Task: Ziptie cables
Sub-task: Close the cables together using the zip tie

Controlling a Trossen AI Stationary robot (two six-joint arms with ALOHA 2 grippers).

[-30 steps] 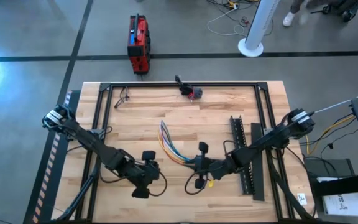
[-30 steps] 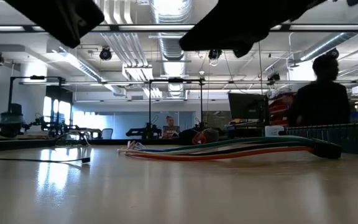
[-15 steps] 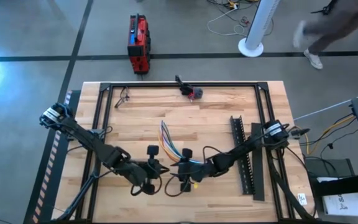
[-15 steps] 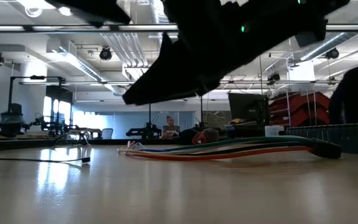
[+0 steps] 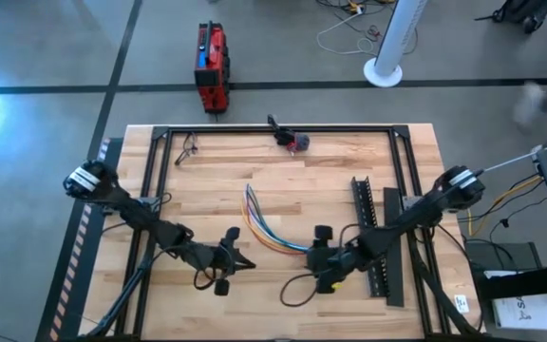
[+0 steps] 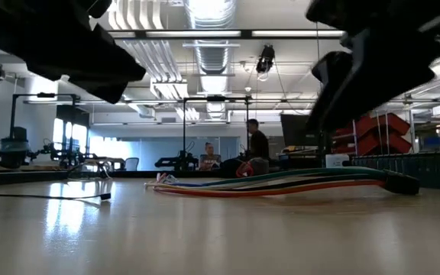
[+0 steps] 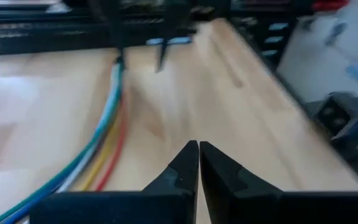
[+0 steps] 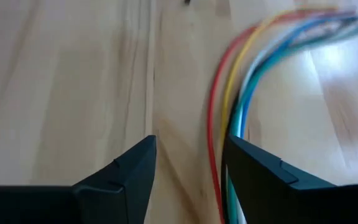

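Loose bundle of thin multicoloured cables on wooden table, at ten o'clock of parted-fingered right gripper; left gripper closed, empty.

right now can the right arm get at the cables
Probably yes. The right gripper hangs open just over the near end of the cables, one finger already over some strands, and only bare table lies between. The shut left gripper sits off to the side.

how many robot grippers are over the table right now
2. The left gripper, fingers shut, hangs near the table's front, left of the cables. The right gripper, fingers apart, is at the cables' front end.
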